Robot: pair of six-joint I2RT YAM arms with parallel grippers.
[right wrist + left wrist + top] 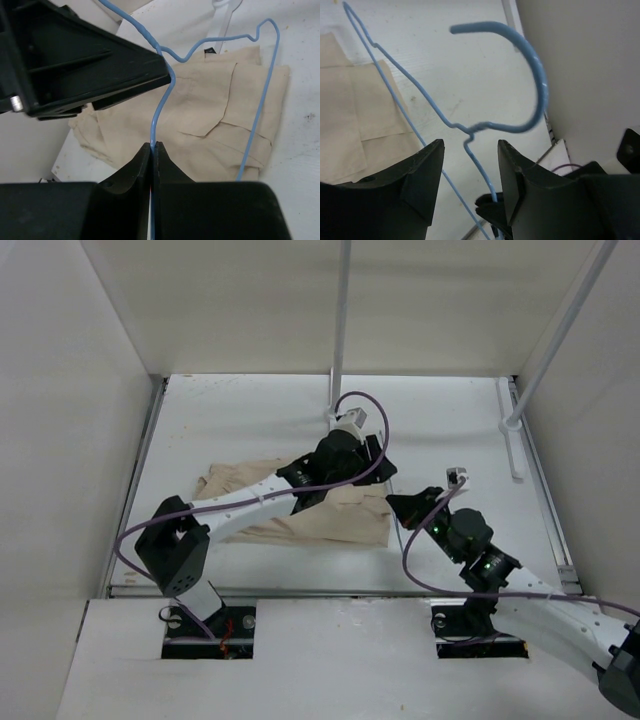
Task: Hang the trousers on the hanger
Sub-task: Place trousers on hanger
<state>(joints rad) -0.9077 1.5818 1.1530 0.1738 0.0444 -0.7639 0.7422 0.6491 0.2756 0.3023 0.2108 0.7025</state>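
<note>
looking down from above: folded trousers [345,520] left of the centre of the tabletop [250,410], closer to its near edge, partly under the left arm [250,505]. seen from the left wrist: left gripper [470,152] partly open, neck of the blue hanger [541,87] standing in the gap, hook above. seen from the right wrist: right gripper [154,146] pinched tight on the hanger's wire, hanger held over the trousers.

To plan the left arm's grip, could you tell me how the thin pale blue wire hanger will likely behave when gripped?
The thin pale blue wire hanger probably flexes, being so slender. Pinched on one strand by the right gripper, it may swivel. It looks light, so the open left gripper could nudge it.
</note>
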